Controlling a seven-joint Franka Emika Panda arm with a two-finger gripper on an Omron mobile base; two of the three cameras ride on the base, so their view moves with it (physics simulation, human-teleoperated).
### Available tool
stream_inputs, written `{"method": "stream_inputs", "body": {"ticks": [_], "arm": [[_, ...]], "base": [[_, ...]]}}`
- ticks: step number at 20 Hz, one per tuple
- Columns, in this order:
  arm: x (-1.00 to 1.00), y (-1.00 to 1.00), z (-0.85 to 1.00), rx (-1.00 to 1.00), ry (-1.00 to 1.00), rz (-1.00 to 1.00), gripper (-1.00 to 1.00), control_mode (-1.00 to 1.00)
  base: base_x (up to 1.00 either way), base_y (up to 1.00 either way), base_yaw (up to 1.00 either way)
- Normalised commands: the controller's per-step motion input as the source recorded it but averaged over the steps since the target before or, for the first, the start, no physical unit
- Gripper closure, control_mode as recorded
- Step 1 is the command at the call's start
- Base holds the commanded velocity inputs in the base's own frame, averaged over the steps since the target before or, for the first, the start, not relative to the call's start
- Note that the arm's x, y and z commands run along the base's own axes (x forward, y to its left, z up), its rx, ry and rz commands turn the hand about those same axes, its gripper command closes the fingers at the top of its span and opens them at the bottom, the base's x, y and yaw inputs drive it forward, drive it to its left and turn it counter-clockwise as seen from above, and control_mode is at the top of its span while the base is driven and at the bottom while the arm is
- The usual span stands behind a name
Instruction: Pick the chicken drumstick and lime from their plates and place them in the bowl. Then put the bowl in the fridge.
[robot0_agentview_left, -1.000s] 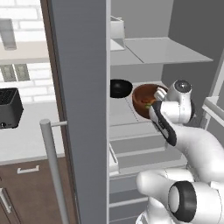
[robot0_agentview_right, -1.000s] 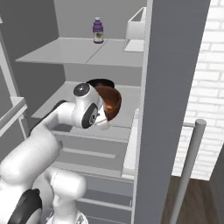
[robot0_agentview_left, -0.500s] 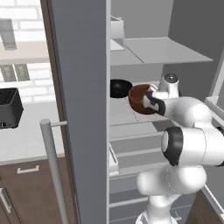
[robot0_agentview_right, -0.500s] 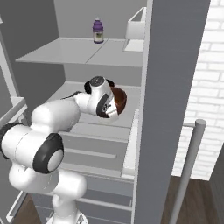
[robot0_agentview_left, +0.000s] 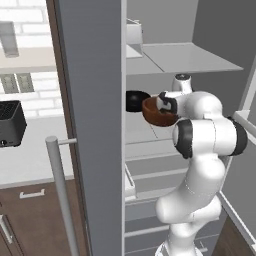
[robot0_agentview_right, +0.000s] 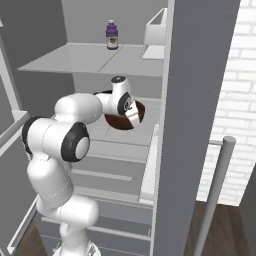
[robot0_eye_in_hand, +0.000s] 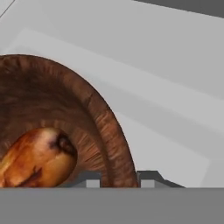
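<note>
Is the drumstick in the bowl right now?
Yes, in the hand view the drumstick lies inside the bowl, whose rim sits between the gripper fingertips.

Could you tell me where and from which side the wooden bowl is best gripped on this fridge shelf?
Probably by its thin rim, one finger inside and one outside the wall, as the gripper stands now. The bowl looks too wide to span. Come from the open front of the fridge, opposite the black bowl.
</note>
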Motion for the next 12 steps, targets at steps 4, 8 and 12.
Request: {"method": "stream_inputs", "body": {"ticks": [4, 8, 12], "arm": [[0.43, 0.0, -0.36, 0.0, 0.0, 0.0, 1.0, -1.0], [0.04, 0.0, 0.0, 0.0, 0.0, 0.0, -1.0, -1.0], [-0.06, 0.0, 0.0, 0.0, 0.0, 0.0, -1.0, -1.0]], "base": [[0.0, 0.0, 0.0], [0.0, 0.0, 0.0], [0.0, 0.0, 0.0]]}}
